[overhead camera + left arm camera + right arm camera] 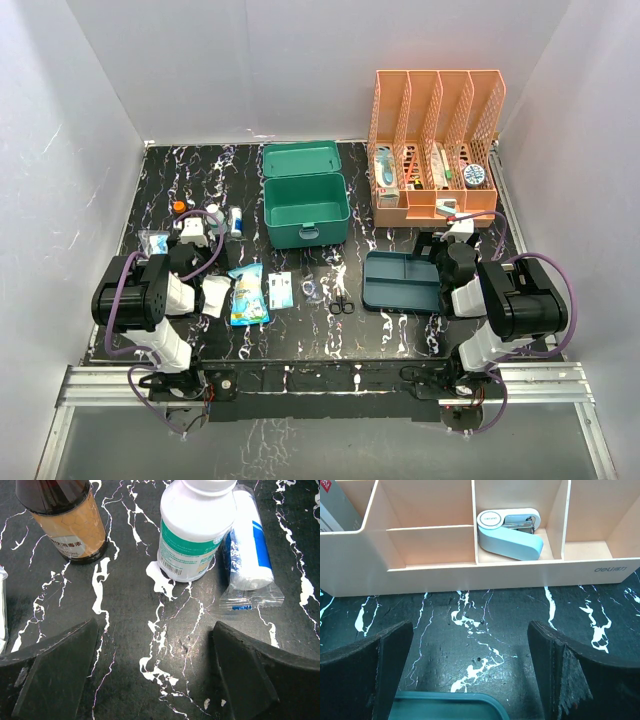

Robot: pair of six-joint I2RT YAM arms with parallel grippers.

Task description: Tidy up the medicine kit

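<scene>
The teal-green medicine kit [305,208] stands at the back middle with its lid [300,158] open. My left gripper [193,226] is open and empty, low over the table [155,675]. Just ahead of it stand a brown bottle [65,520], a white bottle with a green label [195,530] and a wrapped blue-and-white bandage roll [247,545]. My right gripper [458,230] is open and empty [470,675], facing the base of the orange rack [470,575], with the blue-grey tray's edge [450,707] under it.
The orange mesh rack [435,140] stands at the back right with a pale blue stapler [510,532] in a front slot. The blue-grey compartment tray [402,280] lies right of centre. A blue pouch [247,293], white packet [215,295], small card [280,290] and scissors [342,303] lie in front.
</scene>
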